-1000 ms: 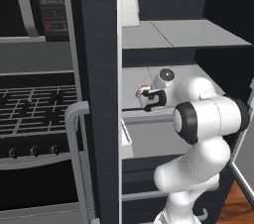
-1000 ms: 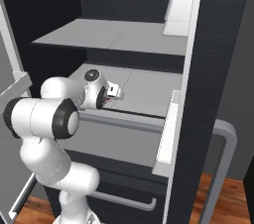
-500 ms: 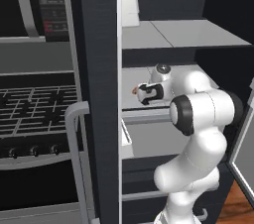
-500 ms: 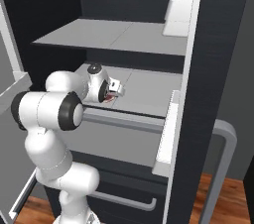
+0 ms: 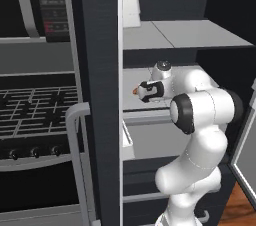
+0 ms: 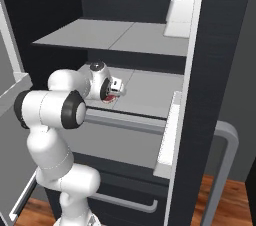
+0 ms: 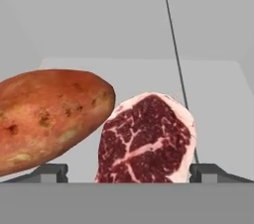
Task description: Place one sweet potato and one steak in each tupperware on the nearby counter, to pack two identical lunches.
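Hand view is looking straight along the gripper at a steak lying on the grey fridge shelf, with a sweet potato just beside it on the left of that view, the two touching or nearly so. The jaws are standing spread wide, one dark tip low on each side, and nothing is sitting between them yet; the steak is centred in the gap while the potato is overlapping the line of the left tip.

From the left base view the arm is reaching into the open fridge at the middle shelf, with the gripper pointing inward and a speck of orange showing at its tip. From the right base view a sliver of red steak is peeking out just under the gripper.

The step in hand is probably picking the steak. Doing it well is likely meaning advancing level and slow, keeping the tips low enough to straddle the thin slab, and staying clear of the potato so the left tip is not nudging it or trapping both. Closing only once the meat is sitting deep between the pads should be giving a firmer hold, since a flat floppy piece is tending to slip from a shallow pinch.
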